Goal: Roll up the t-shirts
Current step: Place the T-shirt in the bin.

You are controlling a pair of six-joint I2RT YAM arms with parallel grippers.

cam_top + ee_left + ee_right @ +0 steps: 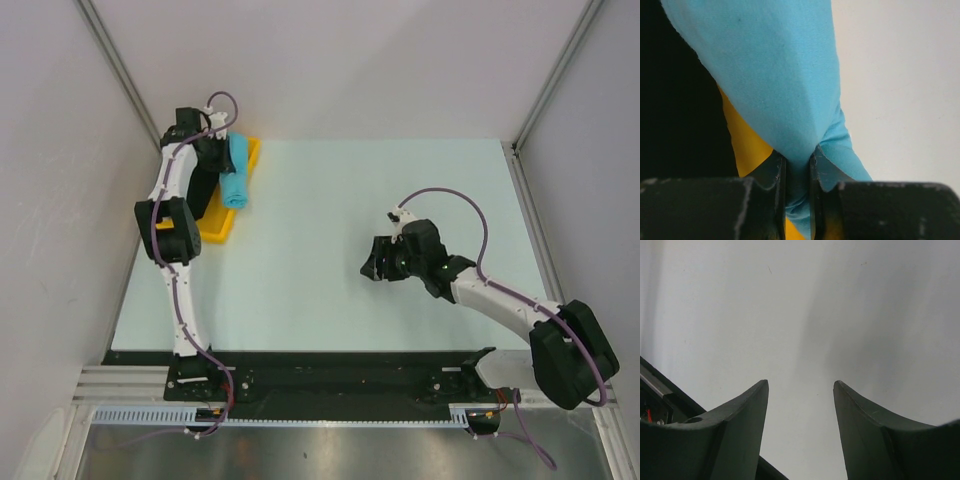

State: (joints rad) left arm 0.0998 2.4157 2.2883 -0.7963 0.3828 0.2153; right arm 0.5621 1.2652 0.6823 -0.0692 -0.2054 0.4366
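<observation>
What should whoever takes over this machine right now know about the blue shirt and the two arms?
Pincers: the left pincer is shut on a fold of the teal t-shirt; the right pincer is open and empty above the table.
Things: the t-shirt looks rolled into a bundle at the yellow tray, far left; resting or hanging, I cannot tell.
Done: rolling, apparently.
Left: release it into the tray, then withdraw the left arm.
</observation>
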